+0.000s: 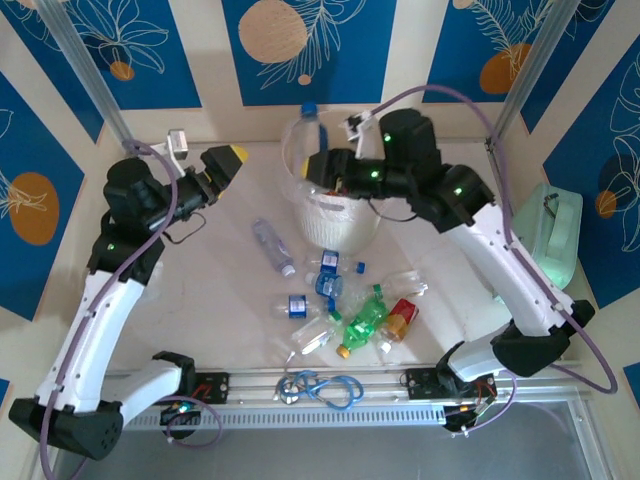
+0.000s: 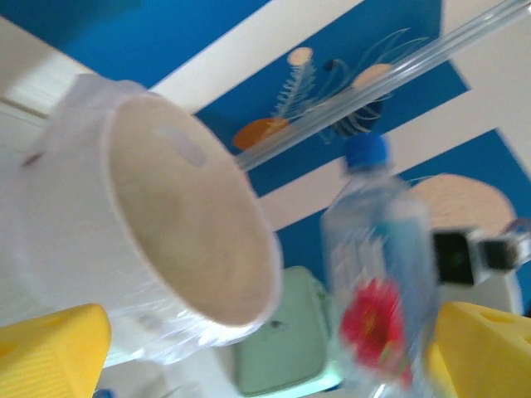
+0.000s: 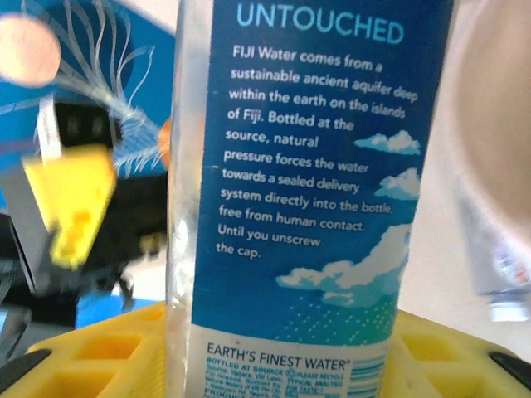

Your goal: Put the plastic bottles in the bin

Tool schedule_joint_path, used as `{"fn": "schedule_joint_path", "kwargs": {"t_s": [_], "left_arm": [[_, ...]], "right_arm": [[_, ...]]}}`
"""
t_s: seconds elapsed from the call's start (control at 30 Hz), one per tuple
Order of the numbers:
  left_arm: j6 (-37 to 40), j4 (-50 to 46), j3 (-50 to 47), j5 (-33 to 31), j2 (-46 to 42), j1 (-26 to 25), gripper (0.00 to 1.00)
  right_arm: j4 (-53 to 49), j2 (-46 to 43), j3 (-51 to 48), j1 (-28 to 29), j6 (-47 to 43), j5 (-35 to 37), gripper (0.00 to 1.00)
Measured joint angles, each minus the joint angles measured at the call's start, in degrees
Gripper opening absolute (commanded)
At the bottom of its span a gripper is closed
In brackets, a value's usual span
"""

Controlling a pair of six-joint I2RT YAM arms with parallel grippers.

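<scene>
The cream-white bin (image 1: 340,218) stands at the back middle of the table. My right gripper (image 1: 326,166) is shut on a clear Fiji bottle (image 1: 306,135) with a blue cap, held upright above the bin's left rim. The right wrist view has this bottle (image 3: 307,166) between my yellow fingers (image 3: 99,348). My left gripper (image 1: 222,168) hangs open and empty left of the bin. In its wrist view, the bin (image 2: 66,240) lies to the left and the held bottle (image 2: 377,274) to the right. Several more bottles (image 1: 350,310) lie on the table, one clear bottle (image 1: 272,245) apart.
A mint-green case (image 1: 548,235) sits at the right edge behind my right arm. A blue cable loop (image 1: 322,387) lies on the metal rail (image 1: 400,380) at the near edge. Bare table spreads between my left arm and the bottles.
</scene>
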Motion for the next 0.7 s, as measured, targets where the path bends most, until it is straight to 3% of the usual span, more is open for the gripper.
{"fn": "schedule_joint_path", "kwargs": {"t_s": [0.2, 0.53, 0.7], "left_arm": [[8.35, -13.66, -5.55, -4.68, -0.87, -1.03, 0.99], [17.88, -26.62, -9.01, -12.87, -0.66, -7.80, 1.00], [19.52, -28.20, -9.25, -15.89, -0.66, -8.33, 1.00]], "right_arm": [[-7.72, 5.29, 8.09, -5.81, -4.33, 5.55, 0.48], [-14.86, 14.47, 12.52, -8.02, -8.28, 11.69, 0.49], [-18.01, 17.25, 15.54, -9.07, -9.49, 14.38, 0.63]]}}
